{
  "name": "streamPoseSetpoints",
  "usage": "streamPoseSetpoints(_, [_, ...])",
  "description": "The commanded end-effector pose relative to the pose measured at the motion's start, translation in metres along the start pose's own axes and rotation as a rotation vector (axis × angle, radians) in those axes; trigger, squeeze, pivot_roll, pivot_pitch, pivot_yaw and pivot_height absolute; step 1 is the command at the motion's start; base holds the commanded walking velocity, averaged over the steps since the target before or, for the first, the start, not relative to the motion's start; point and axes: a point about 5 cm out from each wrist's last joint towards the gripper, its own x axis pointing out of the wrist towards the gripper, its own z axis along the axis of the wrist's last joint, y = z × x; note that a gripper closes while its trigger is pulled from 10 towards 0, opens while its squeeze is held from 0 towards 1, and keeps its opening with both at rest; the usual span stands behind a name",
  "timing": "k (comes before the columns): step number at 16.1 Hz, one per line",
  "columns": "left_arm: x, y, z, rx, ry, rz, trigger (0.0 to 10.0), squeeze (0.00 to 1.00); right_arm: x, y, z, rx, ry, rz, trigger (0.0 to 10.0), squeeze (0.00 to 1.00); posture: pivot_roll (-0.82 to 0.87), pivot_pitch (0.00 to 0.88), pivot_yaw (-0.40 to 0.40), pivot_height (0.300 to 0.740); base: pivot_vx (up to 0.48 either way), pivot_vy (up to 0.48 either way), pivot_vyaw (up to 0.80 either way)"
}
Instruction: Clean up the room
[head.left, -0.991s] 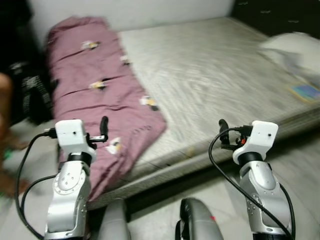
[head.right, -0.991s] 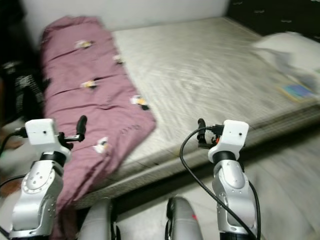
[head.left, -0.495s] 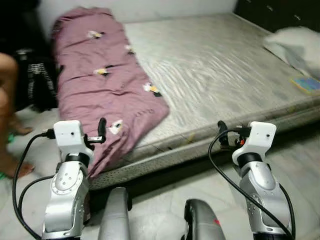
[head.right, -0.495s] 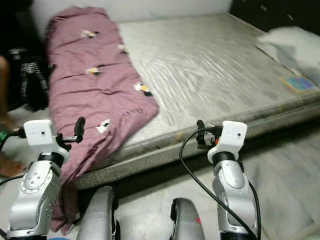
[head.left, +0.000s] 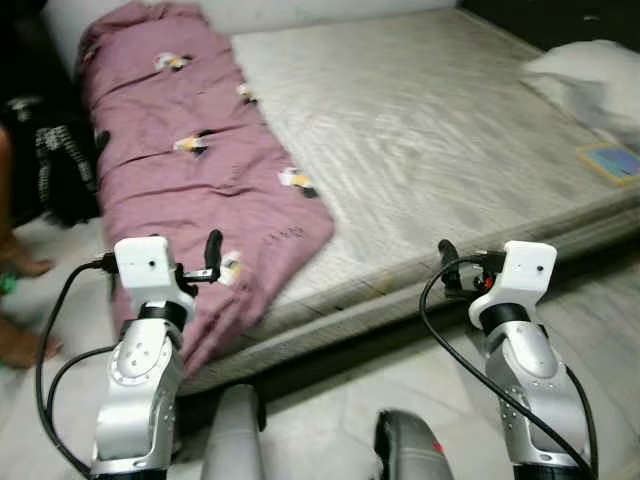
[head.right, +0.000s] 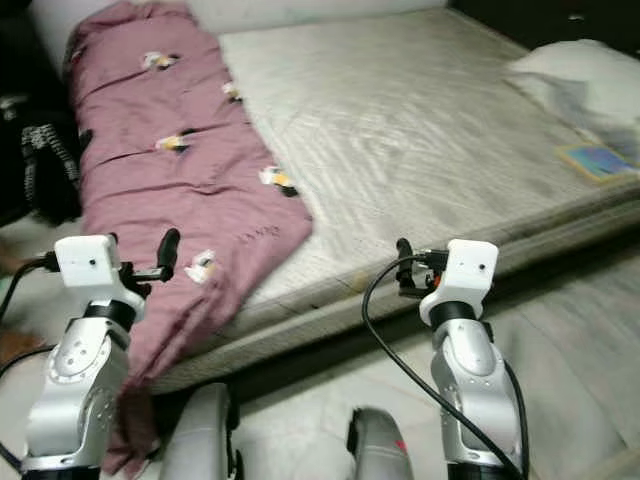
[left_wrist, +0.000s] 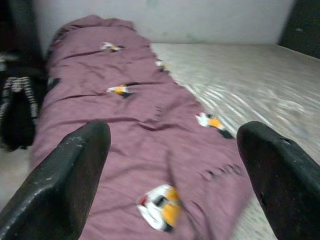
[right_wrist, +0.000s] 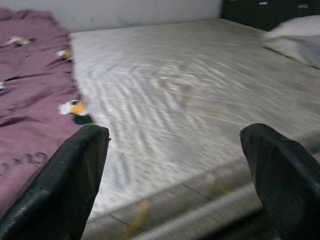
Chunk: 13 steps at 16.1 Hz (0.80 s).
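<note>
Pale tiled floor (head.left: 330, 400) fills the foreground, with the robot's two arms raised above it in front of a bed (head.left: 450, 150). Left gripper (left_wrist: 170, 170) is held level before the bed's near left corner, fingers spread wide and empty. Right gripper (right_wrist: 175, 170) is held level before the bed's near edge, fingers likewise spread and empty. Just beyond the left gripper, a maroon blanket (head.left: 190, 170) with small printed figures lies along the left side of the bare mattress, its near end draped over the edge toward the floor. On the far right of the mattress rest a white pillow (head.left: 585, 75) and, nearer, a flat blue item, possibly a book (head.left: 610, 160). Left of the bed, a person's foot (head.left: 20, 340) stands on the floor.
</note>
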Motion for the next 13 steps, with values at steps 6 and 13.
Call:
streamPoseSetpoints(6, [0.000,0.004,-0.002,0.008,0.014,0.013,10.0,0.00,0.004,0.007,0.004,0.006,-0.019,0.024,10.0,0.00,-0.04,0.040,-0.004,0.625,0.362,0.000,0.09])
streamPoseSetpoints(13, [0.006,0.019,-0.028,0.052,0.202,0.085,10.0,0.00,0.004,0.006,0.004,0.012,-0.021,0.023,10.0,0.00,-0.05,0.051,-0.005,0.595,0.000,0.000,0.00])
